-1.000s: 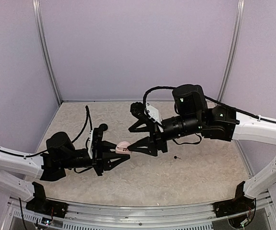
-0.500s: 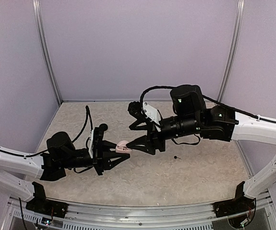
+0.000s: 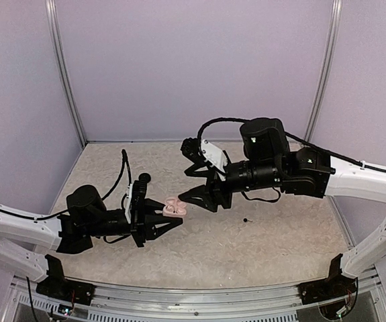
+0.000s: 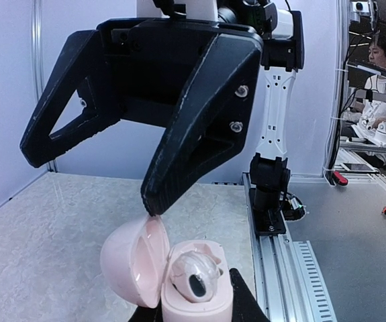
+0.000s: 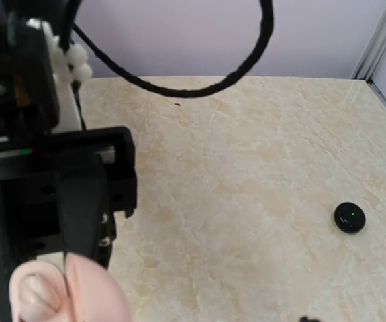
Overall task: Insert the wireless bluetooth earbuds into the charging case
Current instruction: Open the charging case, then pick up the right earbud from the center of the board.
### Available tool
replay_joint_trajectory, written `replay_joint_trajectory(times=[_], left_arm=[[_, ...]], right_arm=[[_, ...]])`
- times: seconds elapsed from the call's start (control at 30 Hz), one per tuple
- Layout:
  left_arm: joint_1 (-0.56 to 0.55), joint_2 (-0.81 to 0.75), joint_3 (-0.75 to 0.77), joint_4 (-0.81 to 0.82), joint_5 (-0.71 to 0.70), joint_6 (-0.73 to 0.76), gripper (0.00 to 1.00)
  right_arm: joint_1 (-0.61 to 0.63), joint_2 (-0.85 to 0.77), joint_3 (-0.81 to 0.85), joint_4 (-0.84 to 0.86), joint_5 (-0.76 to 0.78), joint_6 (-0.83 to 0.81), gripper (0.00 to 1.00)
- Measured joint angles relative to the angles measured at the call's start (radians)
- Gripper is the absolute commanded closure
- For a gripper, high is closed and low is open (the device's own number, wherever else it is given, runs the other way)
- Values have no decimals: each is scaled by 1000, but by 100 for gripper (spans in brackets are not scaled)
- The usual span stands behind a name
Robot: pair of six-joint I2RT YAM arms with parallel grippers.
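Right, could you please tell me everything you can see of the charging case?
The charging case is a rounded, glossy pale-pink shell, seemingly plastic. Its lid is hinged open to one side, and a pale earbud with a dark oval sits in the base. The left gripper clamps the base, holding it above the table; one finger of the open right gripper appears to touch the lid's rim.

This place is a robotics laboratory. A beige stone-patterned table top (image 3: 266,248) stands inside a booth of plain lilac wall panels (image 3: 193,67) joined by thin aluminium posts (image 3: 64,74). A ribbed aluminium mounting rail (image 3: 199,297) runs along 6 o'clock in the top view. In the left wrist view, at 3 o'clock, a dark-haired person (image 4: 384,47) sits among white machine parts (image 4: 370,124).
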Motion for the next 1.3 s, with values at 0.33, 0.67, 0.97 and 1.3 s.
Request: replay_joint_trajectory(times=[0.33, 0.67, 0.97, 1.3], left_arm=[[6, 6, 0, 1, 9, -3, 92], [8, 6, -13, 8, 8, -13, 92], [11, 5, -19, 19, 8, -19, 92], [11, 5, -37, 23, 8, -20, 92]], right_arm=[[-244, -115, -39, -60, -67, 47, 34], [-458, 103, -66, -272, -123, 48, 41], [-457, 360, -80, -404, -47, 51, 53], [-457, 439, -78, -455, 28, 52, 54]])
